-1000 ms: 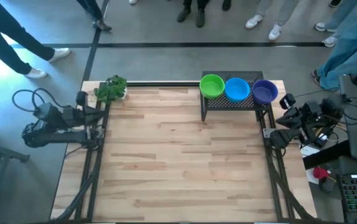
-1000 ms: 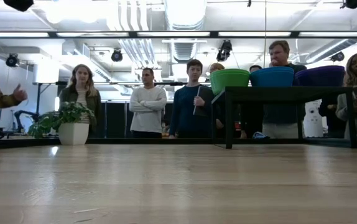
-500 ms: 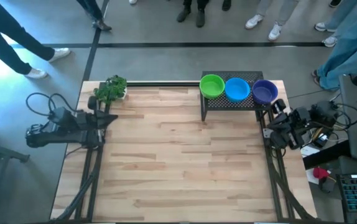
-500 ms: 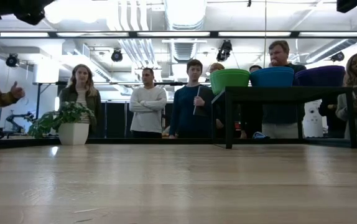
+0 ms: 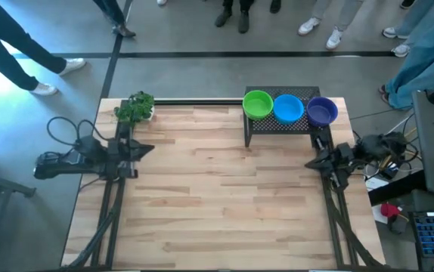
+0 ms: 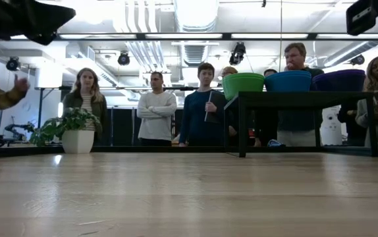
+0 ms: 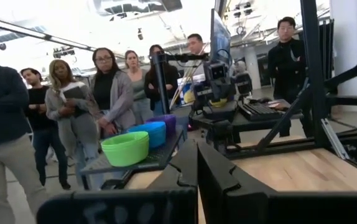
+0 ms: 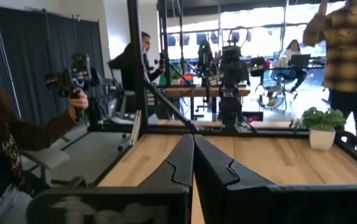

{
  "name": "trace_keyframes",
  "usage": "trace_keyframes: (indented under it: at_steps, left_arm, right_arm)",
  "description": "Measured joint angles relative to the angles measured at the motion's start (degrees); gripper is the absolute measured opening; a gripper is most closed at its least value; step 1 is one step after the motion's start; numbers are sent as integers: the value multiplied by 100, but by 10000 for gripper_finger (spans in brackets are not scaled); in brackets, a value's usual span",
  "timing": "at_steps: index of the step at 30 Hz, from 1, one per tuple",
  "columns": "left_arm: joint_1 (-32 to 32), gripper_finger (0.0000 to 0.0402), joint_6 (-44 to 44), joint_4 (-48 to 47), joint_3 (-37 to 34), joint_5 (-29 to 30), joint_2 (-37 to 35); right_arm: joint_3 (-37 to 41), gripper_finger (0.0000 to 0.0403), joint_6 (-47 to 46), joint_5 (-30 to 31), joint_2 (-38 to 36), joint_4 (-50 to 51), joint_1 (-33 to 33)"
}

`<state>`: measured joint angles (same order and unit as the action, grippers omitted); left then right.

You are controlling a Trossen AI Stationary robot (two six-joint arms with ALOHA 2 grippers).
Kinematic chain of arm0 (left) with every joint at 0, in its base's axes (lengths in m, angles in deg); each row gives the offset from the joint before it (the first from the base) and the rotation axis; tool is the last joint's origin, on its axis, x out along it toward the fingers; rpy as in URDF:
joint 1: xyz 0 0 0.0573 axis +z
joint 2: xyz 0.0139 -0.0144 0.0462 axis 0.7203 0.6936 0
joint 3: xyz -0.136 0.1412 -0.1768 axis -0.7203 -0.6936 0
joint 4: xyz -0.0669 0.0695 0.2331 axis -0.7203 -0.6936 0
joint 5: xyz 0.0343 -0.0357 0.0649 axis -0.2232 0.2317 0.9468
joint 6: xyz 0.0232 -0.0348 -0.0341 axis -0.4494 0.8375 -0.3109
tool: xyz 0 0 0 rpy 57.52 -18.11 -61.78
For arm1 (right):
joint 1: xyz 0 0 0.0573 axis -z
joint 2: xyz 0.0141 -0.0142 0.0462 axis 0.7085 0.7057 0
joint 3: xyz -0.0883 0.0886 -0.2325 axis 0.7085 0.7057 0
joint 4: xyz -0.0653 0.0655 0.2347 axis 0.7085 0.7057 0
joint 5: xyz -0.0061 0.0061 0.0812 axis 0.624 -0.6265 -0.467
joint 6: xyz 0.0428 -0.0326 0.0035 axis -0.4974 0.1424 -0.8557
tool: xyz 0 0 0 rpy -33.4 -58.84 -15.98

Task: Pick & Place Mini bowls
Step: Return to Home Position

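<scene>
1. On the black perforated metal shelf (image 5: 281,126) at the far right corner of the light wooden worktop (image 5: 217,204): glossy round plastic mini bowls in a row, namely the bright green bowls (image 5: 258,104), blue bowls (image 5: 288,108) and purple bowls (image 5: 322,111). Cannot tell the number in each stack.
2. Over the worktop's left edge, the left tool (image 5: 146,149), fingers pressed together, holding nothing.
3. Over the right edge, near the shelf's front, the right tool (image 5: 311,162), likewise narrow and empty.
4. Best way home, as a judgement:
   - Draw each arm back slowly along its own edge.
   - Keep the right arm clear of the shelf.
   - Keep the left arm clear of the small green leafy plant in a white pot (image 5: 134,109) at the far left corner.
5. No readable brand, label or writing anywhere.
</scene>
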<state>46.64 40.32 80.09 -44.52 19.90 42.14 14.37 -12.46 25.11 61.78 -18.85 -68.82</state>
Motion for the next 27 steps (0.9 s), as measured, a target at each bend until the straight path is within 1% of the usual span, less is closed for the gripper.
trace_keyframes:
  at_steps: [16, 24, 27]
  left_arm:
    - [2, 0, 13, 731, -884, -68, 0]
    - [9, 0, 7, 757, -975, -160, 0]
    - [9, 0, 11, 711, -975, -315, 0]
  right_arm:
    - [825, 8, 7, 2, -7, -413, -1]
    - [1211, 8, 26, 2, -7, -649, -2]
    - [1349, 8, 22, 0, -7, -735, -2]
